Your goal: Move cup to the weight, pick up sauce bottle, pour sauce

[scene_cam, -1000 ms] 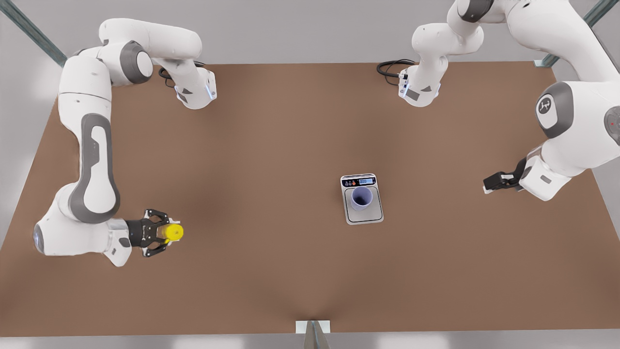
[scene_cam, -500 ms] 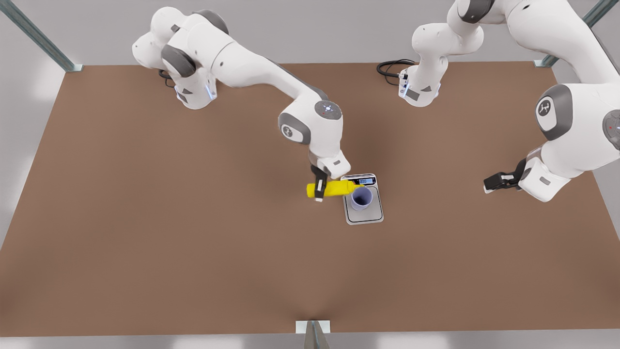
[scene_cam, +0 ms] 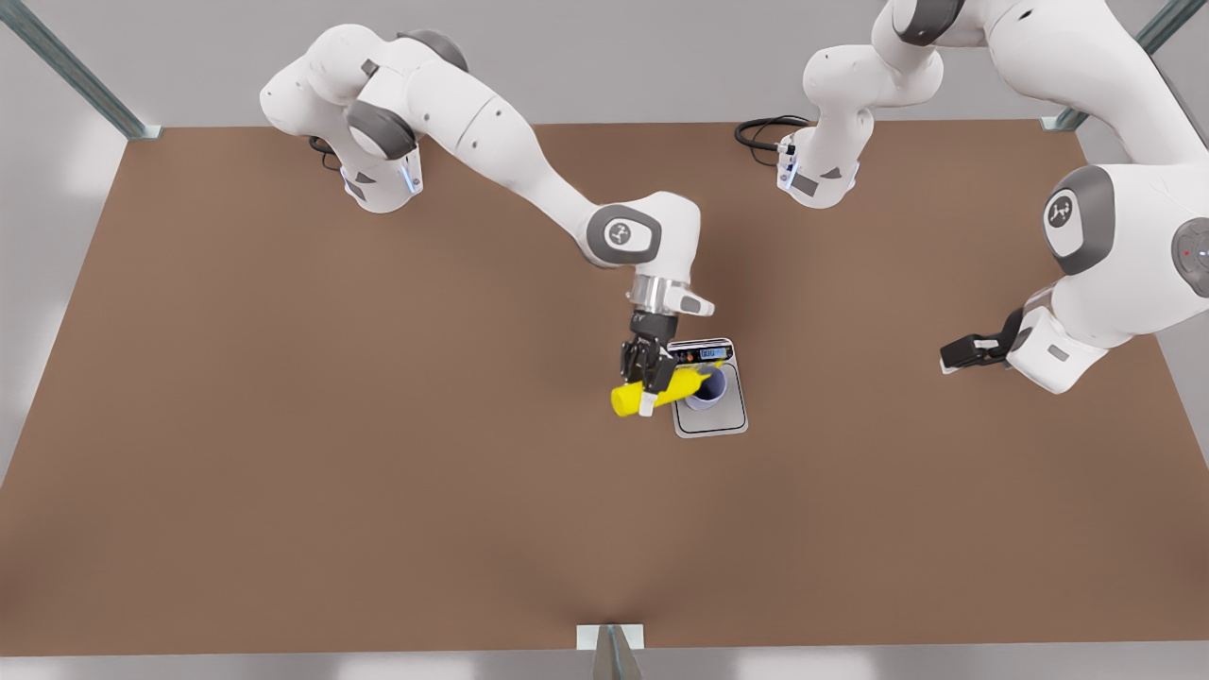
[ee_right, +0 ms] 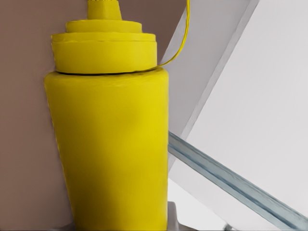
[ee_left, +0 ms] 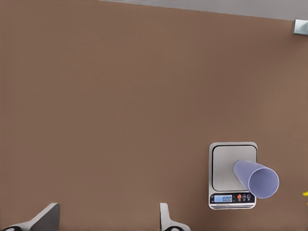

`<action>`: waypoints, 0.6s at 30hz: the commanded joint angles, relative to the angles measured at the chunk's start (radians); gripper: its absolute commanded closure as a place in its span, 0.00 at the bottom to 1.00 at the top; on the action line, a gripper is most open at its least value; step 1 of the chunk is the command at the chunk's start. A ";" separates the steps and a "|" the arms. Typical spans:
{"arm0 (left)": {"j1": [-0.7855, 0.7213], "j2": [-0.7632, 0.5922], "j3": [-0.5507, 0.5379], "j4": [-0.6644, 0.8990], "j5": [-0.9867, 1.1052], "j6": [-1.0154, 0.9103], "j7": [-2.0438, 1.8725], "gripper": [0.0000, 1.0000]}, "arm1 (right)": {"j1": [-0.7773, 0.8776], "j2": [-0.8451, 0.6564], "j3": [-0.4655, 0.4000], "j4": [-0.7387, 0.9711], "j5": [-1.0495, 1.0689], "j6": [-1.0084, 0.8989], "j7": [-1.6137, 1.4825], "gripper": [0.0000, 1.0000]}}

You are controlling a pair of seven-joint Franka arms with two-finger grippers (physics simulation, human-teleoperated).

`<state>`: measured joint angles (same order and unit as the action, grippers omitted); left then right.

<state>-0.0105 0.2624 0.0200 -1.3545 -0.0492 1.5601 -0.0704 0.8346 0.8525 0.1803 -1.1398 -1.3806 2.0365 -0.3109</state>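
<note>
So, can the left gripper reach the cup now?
Probably yes, from the side: bare table lies between the open left gripper and the cup. From above, no: the right gripper holds the bottle over its mouth.

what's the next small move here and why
Probably tip the bottle nozzle-down. The right gripper holds it nearly level, its nozzle over the cup on the scale, so it looks placed for pouring. The left gripper waits open at the front view's right.
</note>
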 commanded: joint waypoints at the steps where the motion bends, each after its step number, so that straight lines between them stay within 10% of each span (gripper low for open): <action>1: 0.000 0.000 0.000 0.000 0.000 0.000 0.000 0.00 | 0.000 0.002 0.001 0.000 -0.012 -0.001 0.001 0.48; 18: -0.036 0.008 -0.011 0.012 -0.003 0.009 -0.068 0.00 | 0.034 0.120 0.001 0.043 -0.224 -0.024 -0.007 0.48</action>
<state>-0.0459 0.2699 0.0092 -1.3423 -0.0526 1.5693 -0.1395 0.8682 0.9726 0.1812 -1.0968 -1.6024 2.0128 -0.3185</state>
